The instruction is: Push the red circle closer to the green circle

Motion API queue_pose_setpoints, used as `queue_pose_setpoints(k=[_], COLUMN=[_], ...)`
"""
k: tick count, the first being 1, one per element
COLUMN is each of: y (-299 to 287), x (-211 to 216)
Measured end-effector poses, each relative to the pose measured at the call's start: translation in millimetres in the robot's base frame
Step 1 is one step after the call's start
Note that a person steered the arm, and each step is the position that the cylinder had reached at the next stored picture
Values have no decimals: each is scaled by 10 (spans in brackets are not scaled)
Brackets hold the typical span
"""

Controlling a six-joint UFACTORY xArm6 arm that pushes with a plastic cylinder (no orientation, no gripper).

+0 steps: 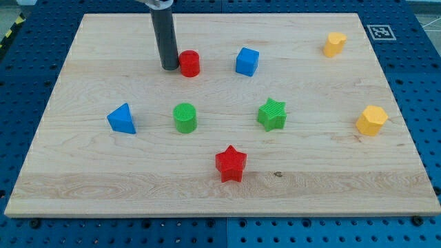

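The red circle (pixel 189 63) stands near the view's top, left of centre. The green circle (pixel 185 118) stands below it, toward the middle of the board. My tip (pixel 169 67) rests on the board just left of the red circle, touching or nearly touching its left side. The dark rod rises from there out of the view's top.
A blue cube (pixel 247 61) is right of the red circle. A blue triangle (pixel 122 118) is left of the green circle, a green star (pixel 272 114) right of it. A red star (pixel 231 163) lies lower. Two yellow blocks (pixel 335 44) (pixel 371 120) sit at the right. The wooden board (pixel 83 186) lies on a blue table.
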State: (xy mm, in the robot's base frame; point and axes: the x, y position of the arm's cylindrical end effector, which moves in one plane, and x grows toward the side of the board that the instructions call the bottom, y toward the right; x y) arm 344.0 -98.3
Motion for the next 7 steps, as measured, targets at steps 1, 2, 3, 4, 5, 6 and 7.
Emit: queue_pose_setpoints(k=[1, 2, 3, 4, 5, 6, 7], y=[117, 163, 293, 293, 293, 293, 292], x=[-410, -522, -523, -516, -305, -82, 216])
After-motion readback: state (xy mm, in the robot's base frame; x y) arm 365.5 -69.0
